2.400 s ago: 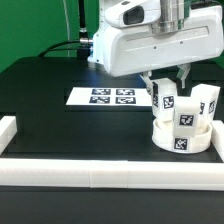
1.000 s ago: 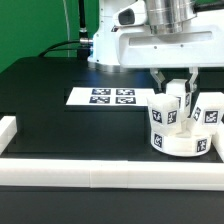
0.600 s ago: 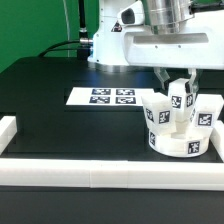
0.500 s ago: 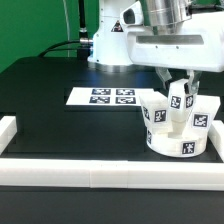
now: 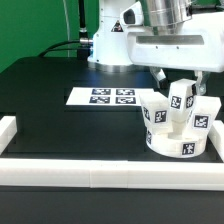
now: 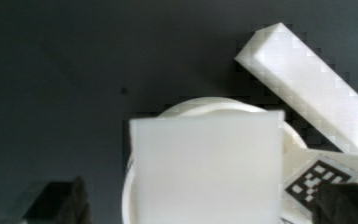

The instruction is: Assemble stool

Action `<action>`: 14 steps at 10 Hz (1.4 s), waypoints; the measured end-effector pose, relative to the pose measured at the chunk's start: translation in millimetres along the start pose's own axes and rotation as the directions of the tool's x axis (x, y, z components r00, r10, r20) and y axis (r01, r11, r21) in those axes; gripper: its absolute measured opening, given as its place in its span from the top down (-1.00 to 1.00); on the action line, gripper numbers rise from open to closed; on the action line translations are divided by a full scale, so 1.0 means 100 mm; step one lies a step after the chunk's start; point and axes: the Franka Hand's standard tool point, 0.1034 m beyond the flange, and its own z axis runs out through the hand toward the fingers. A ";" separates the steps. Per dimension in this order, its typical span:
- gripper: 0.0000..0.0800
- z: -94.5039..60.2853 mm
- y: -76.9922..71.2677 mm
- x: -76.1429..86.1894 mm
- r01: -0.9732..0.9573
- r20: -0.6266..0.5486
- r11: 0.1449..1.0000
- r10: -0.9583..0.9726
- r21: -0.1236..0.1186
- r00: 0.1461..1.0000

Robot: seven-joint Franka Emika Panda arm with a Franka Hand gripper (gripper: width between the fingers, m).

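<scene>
Nearest in the exterior view, a long white border rail (image 5: 110, 172) is seen running along the front edge of the black desk (image 5: 70, 125), with a short raised end block (image 5: 8, 130) at the exterior view's left. Just behind the rail, toward the exterior view's right, the stool seat (image 5: 176, 141) is found resting on the desk: a thick round white ring with black-and-white tags on its outer wall. Three blocky white legs are seen standing up from the seat, one (image 5: 154, 111) on the exterior view's left, one (image 5: 203, 115) on its right, and a taller middle leg (image 5: 180, 103) between them. The middle leg is met from above by the pincer (image 5: 178, 83), whose fingers are seen on either side of its top; whether it is actually clamped cannot be told from this view. In the wrist view a large white block (image 6: 208, 170) is seen close under the camera, with the rounded seat (image 6: 211, 106) behind it, a dark fingertip (image 6: 53, 199) beside it and a rail (image 6: 313, 80) crossing the black surface. Farther back, the marker board (image 5: 100, 97) lies flat, well apart from the stool. Behind that, the arm's white base (image 5: 112, 45) is seen against a green backdrop (image 5: 35, 25).
</scene>
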 end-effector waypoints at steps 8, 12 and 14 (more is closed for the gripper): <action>-0.62 -0.21 -0.05 -0.04 0.291 0.017 0.957 -0.291 -0.008 0.957; -0.62 -0.23 -0.07 -0.02 0.695 0.012 0.716 -0.696 -0.059 0.718; -0.62 -0.22 -0.06 -0.01 0.786 0.022 0.615 -0.787 -0.057 0.617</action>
